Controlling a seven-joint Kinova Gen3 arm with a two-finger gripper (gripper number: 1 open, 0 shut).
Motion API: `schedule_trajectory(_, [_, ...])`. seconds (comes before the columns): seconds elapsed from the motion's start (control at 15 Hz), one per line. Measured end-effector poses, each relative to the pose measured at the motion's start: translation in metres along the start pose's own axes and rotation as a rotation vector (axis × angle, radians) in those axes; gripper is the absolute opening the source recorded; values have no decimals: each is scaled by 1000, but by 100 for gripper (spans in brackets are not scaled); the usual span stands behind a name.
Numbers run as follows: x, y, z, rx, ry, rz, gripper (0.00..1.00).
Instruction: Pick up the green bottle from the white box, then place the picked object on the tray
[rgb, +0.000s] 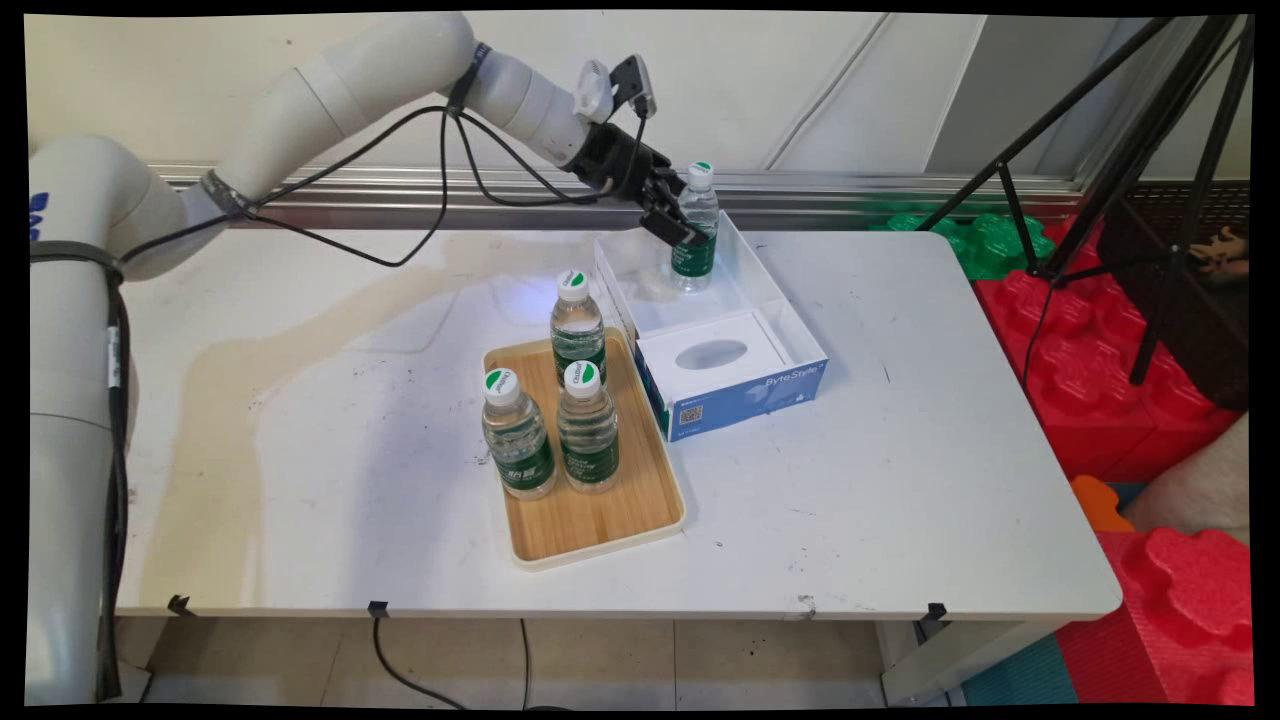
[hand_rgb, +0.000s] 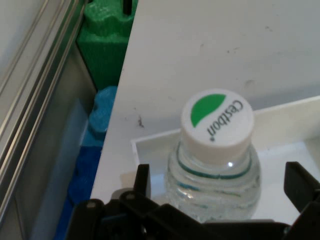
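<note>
Main view: a white bench (rgb: 900, 500) carries a white open box (rgb: 765, 290) holding a tissue box (rgb: 735, 380), with a wooden tray (rgb: 600, 520) of three bottles (rgb: 587, 428) left of it. At the box's far end, the hand (rgb: 677, 218) straddles an upright water bottle (rgb: 696, 232), its fingers (hand_rgb: 141, 181) spread either side; whether they touch it I cannot tell.

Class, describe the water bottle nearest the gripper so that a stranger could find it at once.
Start at the white box beside the wooden tray. The bottle stands at its far end, between the gripper fingers. Its three twins stand on the tray.
</note>
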Motion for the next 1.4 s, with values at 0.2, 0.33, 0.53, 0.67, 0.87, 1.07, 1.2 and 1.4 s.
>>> schedule_trajectory(0.2, [0,-2,8,-3,7,-3,100])
schedule_trajectory(0.33, [0,-3,10,-5,10,-5,0])
schedule_trajectory(0.53, [0,-4,13,-11,14,-8,0])
schedule_trajectory(0.67, [0,-4,14,-14,18,-12,0])
schedule_trajectory(0.87, [2,-5,9,-17,30,-21,0])
schedule_trajectory(1.07, [4,-3,-3,-11,45,-25,0])
schedule_trajectory(1.2, [6,-2,-11,-9,54,-29,0])
schedule_trajectory(1.4, [9,1,-27,-7,68,-38,0])
